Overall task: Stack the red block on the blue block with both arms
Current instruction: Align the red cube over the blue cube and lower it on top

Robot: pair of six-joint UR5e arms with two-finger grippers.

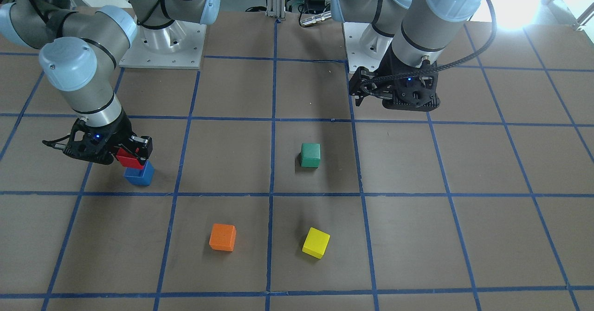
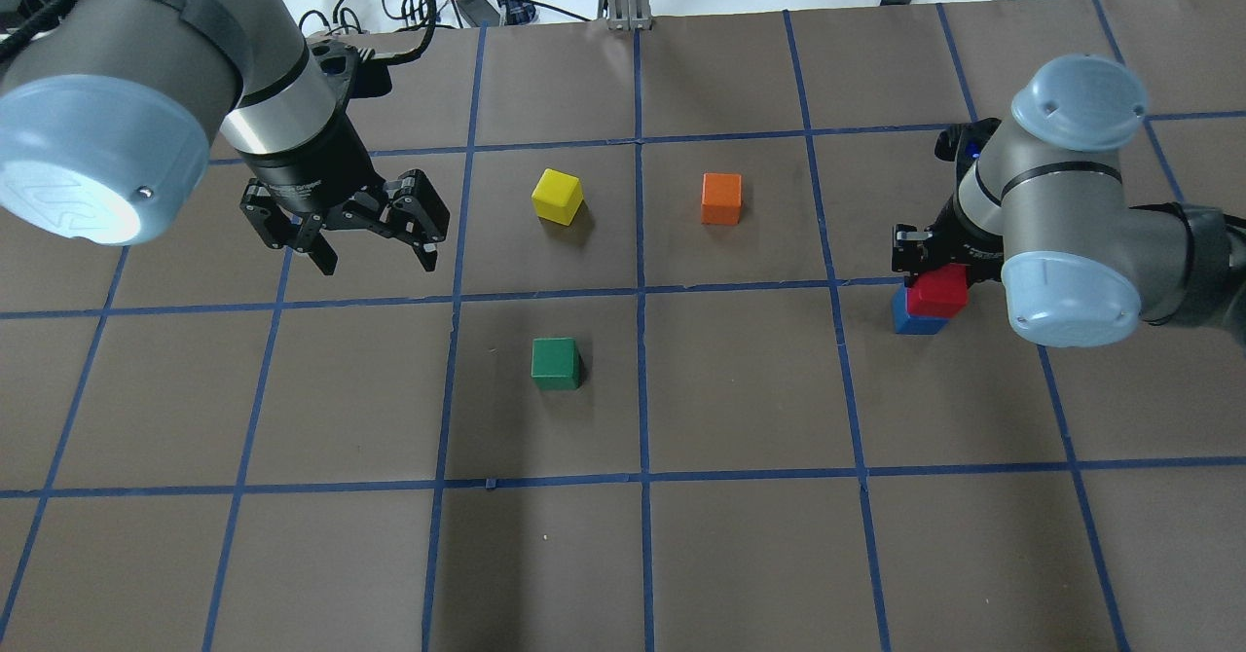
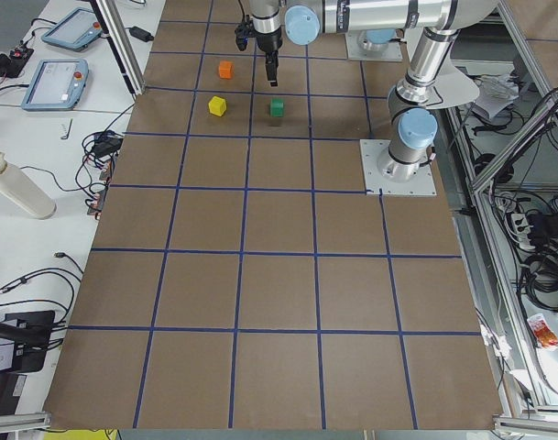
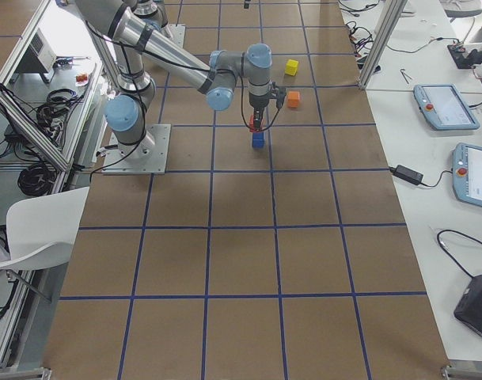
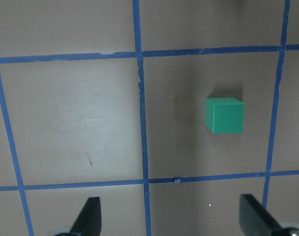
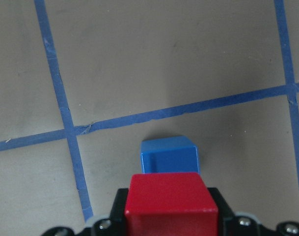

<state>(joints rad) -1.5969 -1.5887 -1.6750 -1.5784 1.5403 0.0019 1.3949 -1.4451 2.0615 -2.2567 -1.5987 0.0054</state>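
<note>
My right gripper [image 2: 933, 280] is shut on the red block [image 2: 938, 292] and holds it right over the blue block [image 2: 909, 321], slightly offset. I cannot tell whether the two touch. The blue block stands on the table in the right half of the overhead view. In the front-facing view the red block [image 1: 129, 158] overlaps the top of the blue block [image 1: 139, 175]. The right wrist view shows the red block [image 6: 171, 199] between the jaws, with the blue block [image 6: 169, 155] just beyond. My left gripper [image 2: 378, 263] is open, empty and raised above the table, far from both.
A green block [image 2: 556, 363] stands near the table's middle and also shows in the left wrist view [image 5: 224, 115]. A yellow block [image 2: 558, 196] and an orange block [image 2: 721, 199] stand farther out. Blue tape lines grid the brown table [image 2: 740, 535].
</note>
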